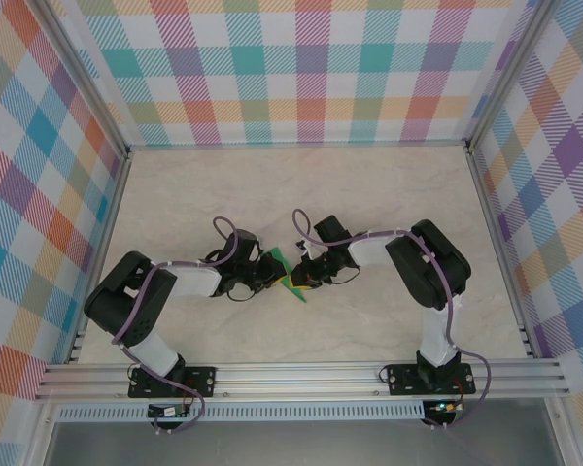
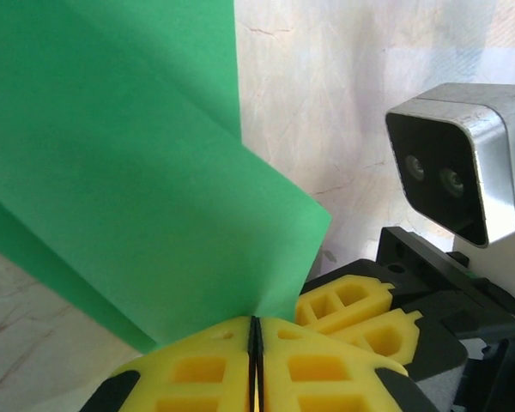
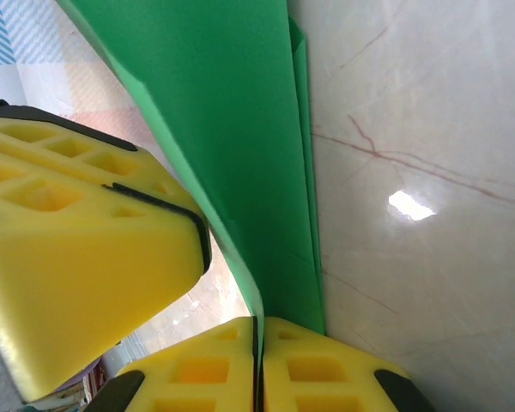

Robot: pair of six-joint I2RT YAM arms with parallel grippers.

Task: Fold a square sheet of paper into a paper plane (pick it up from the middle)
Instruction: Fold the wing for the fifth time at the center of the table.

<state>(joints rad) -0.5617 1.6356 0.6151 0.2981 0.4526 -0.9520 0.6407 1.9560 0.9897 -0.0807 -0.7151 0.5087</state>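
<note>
Two black-and-white arms with yellow-padded fingers.
The left arm (image 1: pixel 189 282) and right arm (image 1: pixel 374 252) each had glossy black joint housings, white link shells and a purple cable looped along the outside, and each was bolted to a black base plate (image 1: pixel 199 375). The left gripper (image 2: pixel 253 365) and right gripper (image 3: pixel 257 365) carried bright yellow pads (image 2: pixel 197 373) moulded with rectangular pockets and backed by black frames. The right wrist's camera (image 2: pixel 451 167) was a silver-white box with a dark face and two round lenses.

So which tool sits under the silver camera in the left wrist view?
The right tool, its yellow fingers below that camera. The left tool is the shut pair at the bottom, pinching the paper.
</note>
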